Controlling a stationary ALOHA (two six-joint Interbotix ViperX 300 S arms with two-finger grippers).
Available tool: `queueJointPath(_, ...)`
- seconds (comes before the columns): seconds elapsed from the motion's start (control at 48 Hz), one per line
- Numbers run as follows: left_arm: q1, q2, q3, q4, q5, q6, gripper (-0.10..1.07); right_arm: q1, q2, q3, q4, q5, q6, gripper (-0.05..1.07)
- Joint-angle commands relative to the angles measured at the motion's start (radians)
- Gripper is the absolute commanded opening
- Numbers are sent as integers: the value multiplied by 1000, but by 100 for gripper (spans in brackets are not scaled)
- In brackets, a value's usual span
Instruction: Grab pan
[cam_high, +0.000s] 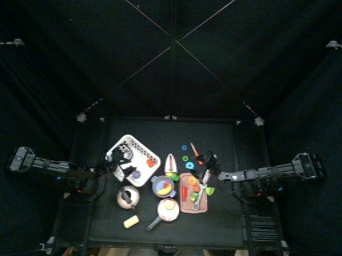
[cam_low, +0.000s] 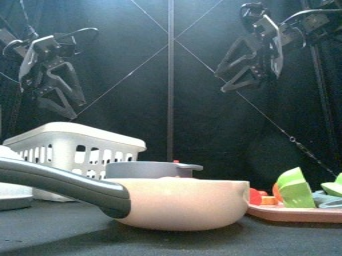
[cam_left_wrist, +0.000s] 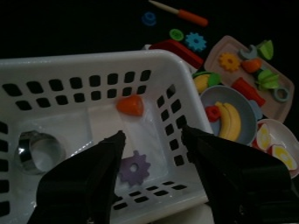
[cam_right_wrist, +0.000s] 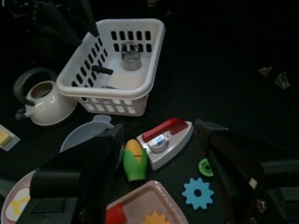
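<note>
The pan (cam_high: 167, 210) sits near the table's front edge, its thin handle pointing to the front left. In the front view the pan (cam_low: 187, 205) is near and large, pale pink, with its dark handle reaching left. My left gripper (cam_high: 96, 182) hangs open above the white basket (cam_high: 131, 155), well left of the pan. Its wrist view (cam_left_wrist: 152, 144) looks down into the basket (cam_left_wrist: 93, 79). My right gripper (cam_high: 221, 178) is open and empty, above the back edge of the food tray (cam_high: 197, 190); its wrist view (cam_right_wrist: 146, 153) shows the spread jaws. Both hang high above the table in the front view (cam_low: 51, 85), (cam_low: 251, 60).
A white kettle-like pot (cam_high: 131, 195) stands left of the pan. A bowl (cam_high: 163, 186) stands just behind the pan. A yellow block (cam_high: 130, 221) lies at the front left. The basket holds an orange piece (cam_left_wrist: 129, 105), a purple gear (cam_left_wrist: 135, 166) and a metal cup (cam_left_wrist: 35, 153).
</note>
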Motion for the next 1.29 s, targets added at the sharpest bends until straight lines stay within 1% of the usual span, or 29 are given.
queueJointPath(0.0,-43,32,-43,21,54,2,90,3,-5,-18,-5,-3,2,96)
queueJointPath(0.104,-89,89,-77,38,110,2,90,0,-5,-17,-5,-3,2,96)
queueJointPath(0.271,-178,276,-164,91,225,0,89,-2,-5,-15,-5,-3,0,96)
queueJointPath(0.312,-193,319,-189,103,239,0,89,-2,-5,-14,-5,-3,2,96)
queueJointPath(0.375,-219,376,-227,115,241,-2,89,-2,-5,-15,-2,-3,2,96)
queueJointPath(0.5,-244,477,-290,112,232,-6,89,2,-3,-15,0,-5,2,96)
queueJointPath(0.542,-253,517,-313,104,216,-8,89,3,-5,-15,0,-3,2,96)
queueJointPath(0.667,-268,600,-357,94,172,-2,89,3,-5,-14,0,-5,2,96)
queueJointPath(0.729,-270,626,-376,100,143,-3,89,3,-5,-15,0,-3,2,96)
queueJointPath(0.854,-273,652,-414,84,89,-17,89,5,-5,-14,3,-5,2,96)
queueJointPath(0.958,-282,681,-437,29,60,-44,89,5,-5,-14,8,-3,2,96)
queueJointPath(1.083,-301,718,-463,-49,55,-66,89,6,-5,-14,12,-5,0,96)
queueJointPath(1.271,-314,738,-499,-109,48,-69,89,8,-5,-11,12,-5,0,96)
